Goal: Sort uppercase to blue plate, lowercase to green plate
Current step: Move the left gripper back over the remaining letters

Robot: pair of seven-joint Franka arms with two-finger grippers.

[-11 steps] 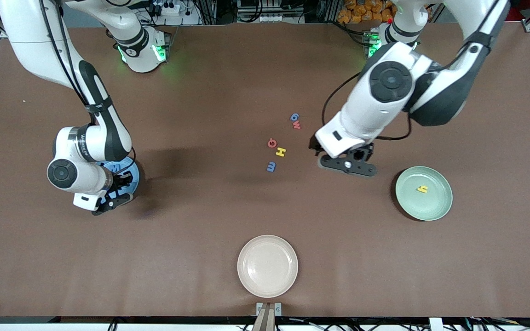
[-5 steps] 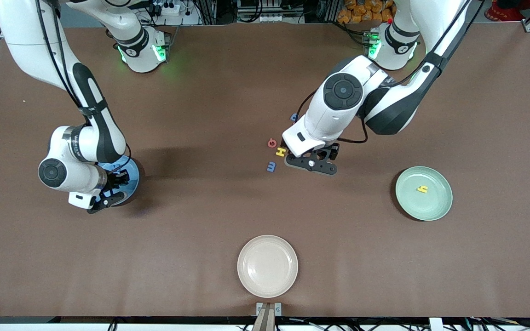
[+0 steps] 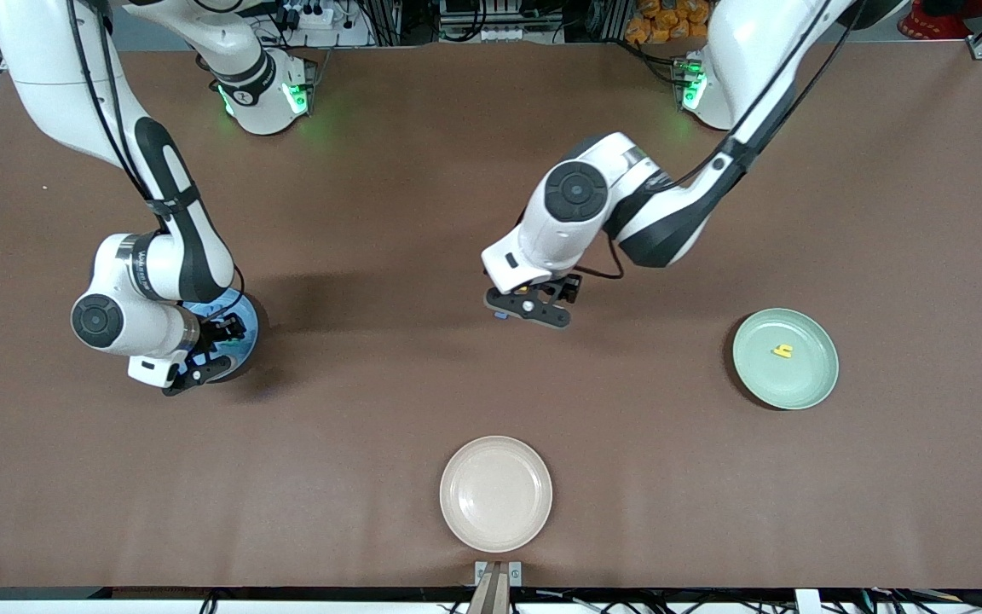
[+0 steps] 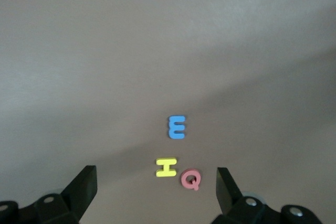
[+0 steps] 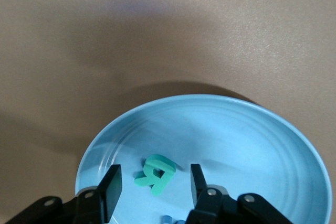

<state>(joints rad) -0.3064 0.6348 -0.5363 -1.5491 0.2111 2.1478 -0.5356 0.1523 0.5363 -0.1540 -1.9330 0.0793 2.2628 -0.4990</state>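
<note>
- Teal R (image 5: 155,174) lies in your blue plate (image 5: 252,145), between the right gripper's (image 5: 153,188) parted jaws.
- Left gripper (image 4: 156,192): jaws apart over yellow H (image 4: 166,167) and red Q (image 4: 190,179).

A broad brown table (image 3: 423,401) with a matte, cloth-like surface fills the front view. On it sits a round shallow cream plate (image 3: 496,494), lying flat near the table's edge closest to the front camera, about midway between the two ends of the table. A small grey metal bracket (image 3: 498,573) is fixed at that edge, just beside the cream plate. Along the top of that view, past the table's edge, lies a heap of orange fruit-like items (image 3: 677,20) among dark cables (image 3: 491,19).
</note>
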